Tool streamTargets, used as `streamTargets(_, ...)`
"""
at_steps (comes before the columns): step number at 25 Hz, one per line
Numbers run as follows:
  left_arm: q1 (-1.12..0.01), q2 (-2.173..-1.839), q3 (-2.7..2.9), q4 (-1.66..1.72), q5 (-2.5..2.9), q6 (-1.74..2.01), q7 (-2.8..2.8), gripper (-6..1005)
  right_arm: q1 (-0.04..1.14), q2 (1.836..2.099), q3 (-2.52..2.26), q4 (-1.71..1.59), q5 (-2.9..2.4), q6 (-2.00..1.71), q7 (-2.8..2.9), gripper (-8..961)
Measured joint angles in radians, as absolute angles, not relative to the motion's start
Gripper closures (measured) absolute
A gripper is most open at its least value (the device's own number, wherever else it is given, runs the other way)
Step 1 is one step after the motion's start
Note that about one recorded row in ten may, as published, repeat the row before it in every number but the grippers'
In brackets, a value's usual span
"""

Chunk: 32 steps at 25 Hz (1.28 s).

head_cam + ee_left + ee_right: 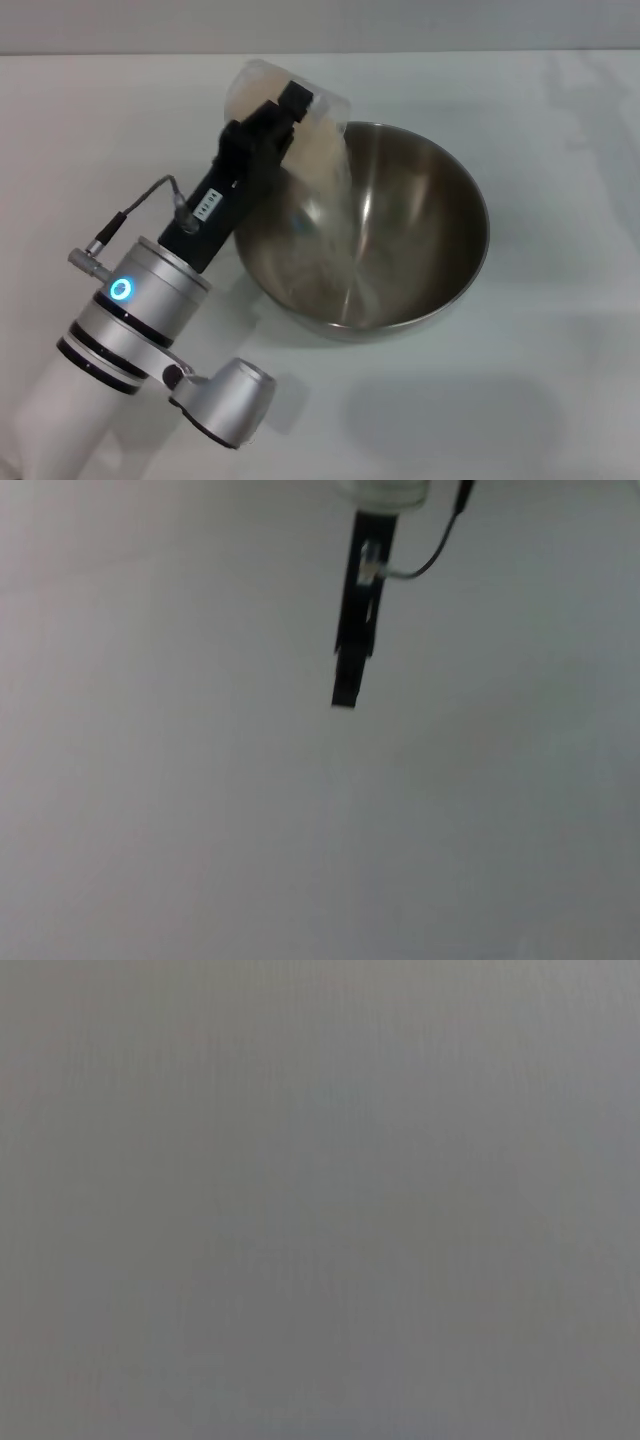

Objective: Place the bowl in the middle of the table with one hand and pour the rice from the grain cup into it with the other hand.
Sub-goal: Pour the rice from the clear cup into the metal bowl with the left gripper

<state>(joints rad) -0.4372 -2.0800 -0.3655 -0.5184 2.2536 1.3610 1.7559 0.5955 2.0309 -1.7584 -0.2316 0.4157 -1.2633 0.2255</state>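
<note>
Left gripper (283,118) was found clamped on the grain cup (290,125), which was held tilted over the far-left rim of the bowl (420,290). Rice (345,235) was seen streaming from the cup into the bowl, which was placed centrally on the table (560,400).
</note>
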Motion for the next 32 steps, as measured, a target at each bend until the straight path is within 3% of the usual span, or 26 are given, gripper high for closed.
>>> streamTargets(14, -0.434, -2.08, -0.337, -0.5, 2.288, 1.356, 2.088, 942, 0.593, 2.031, -1.756, -0.233, 0.416, -1.268, 0.225, 489)
streamTargets(32, -0.419, -2.08, -0.298, -0.504, 2.295, 1.338, 2.086, 924, 0.583, 2.036, -1.757, -0.239, 0.416, -1.272, 0.225, 473)
